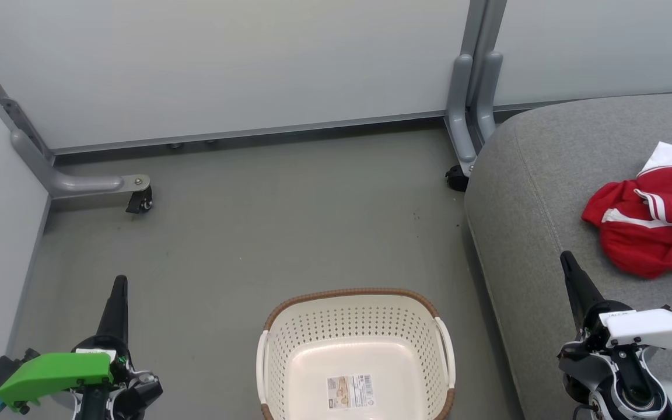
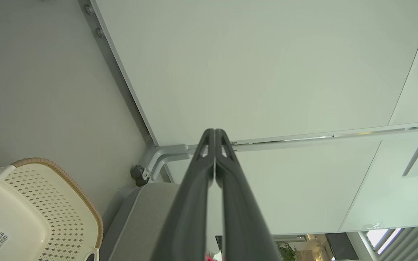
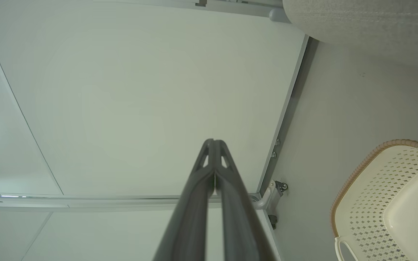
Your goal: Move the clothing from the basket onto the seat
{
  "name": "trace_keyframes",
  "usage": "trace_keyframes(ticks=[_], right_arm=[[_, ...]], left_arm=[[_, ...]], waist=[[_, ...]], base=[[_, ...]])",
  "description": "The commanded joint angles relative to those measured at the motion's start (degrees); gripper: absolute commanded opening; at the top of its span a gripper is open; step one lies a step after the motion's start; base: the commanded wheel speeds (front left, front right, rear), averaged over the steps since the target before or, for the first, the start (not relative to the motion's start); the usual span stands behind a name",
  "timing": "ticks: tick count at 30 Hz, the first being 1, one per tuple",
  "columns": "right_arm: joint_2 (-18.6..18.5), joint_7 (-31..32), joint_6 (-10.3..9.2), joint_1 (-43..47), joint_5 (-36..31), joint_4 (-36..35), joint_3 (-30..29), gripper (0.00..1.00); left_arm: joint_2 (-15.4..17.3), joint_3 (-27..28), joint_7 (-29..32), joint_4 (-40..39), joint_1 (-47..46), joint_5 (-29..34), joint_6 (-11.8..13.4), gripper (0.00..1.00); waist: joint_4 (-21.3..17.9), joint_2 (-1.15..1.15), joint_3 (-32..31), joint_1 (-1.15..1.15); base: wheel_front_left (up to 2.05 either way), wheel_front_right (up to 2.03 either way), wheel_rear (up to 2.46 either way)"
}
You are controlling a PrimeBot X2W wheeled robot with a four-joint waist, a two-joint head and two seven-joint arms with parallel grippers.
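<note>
The red jersey [image 1: 657,224] with white stripes lies crumpled on the grey seat [image 1: 540,192] at the right of the head view. The cream perforated basket [image 1: 356,318] with its brown rim stands on the floor at bottom centre, holding nothing but a label sticker [image 1: 349,391]. My left gripper [image 1: 120,281] is at the lower left, shut, fingers pressed together over bare floor. My right gripper [image 1: 564,256] is at the lower right, shut, its tip over the seat just left of the jersey. The basket [image 2: 49,203] and the seat's corner [image 2: 147,217] also show in the left wrist view, and the basket [image 3: 386,195] in the right wrist view.
White partition panels [image 1: 225,64] on wheeled grey feet [image 1: 137,198] close off the back and left. Another caster [image 1: 457,178] sits by the seat's far corner. Grey floor [image 1: 266,233] stretches between the basket and the panels.
</note>
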Motion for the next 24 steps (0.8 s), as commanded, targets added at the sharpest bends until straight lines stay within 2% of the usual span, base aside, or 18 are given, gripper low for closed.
trace_keyframes(ticks=[1,13,24], right_arm=[[-0.07,0.49,0.02,-0.72,1.28,0.17,-0.34,0.00],[0.07,1.87,0.02,-1.40,6.10,0.82,-1.14,0.00],[0.30,2.10,0.02,-1.24,5.50,0.82,-1.40,0.00]], left_arm=[[0.25,0.24,0.43,0.06,-1.41,-1.09,-0.23,0.00],[0.06,1.10,1.75,0.93,-2.35,-5.67,-0.68,0.00],[-0.22,1.31,1.98,0.90,-2.26,-5.12,-0.67,0.00]], waist=[[0.03,0.00,0.02,0.00],[0.29,0.00,0.23,0.00],[0.29,0.00,0.23,0.00]], base=[[0.00,0.00,0.00],[0.00,0.00,0.00],[0.00,0.00,0.00]])
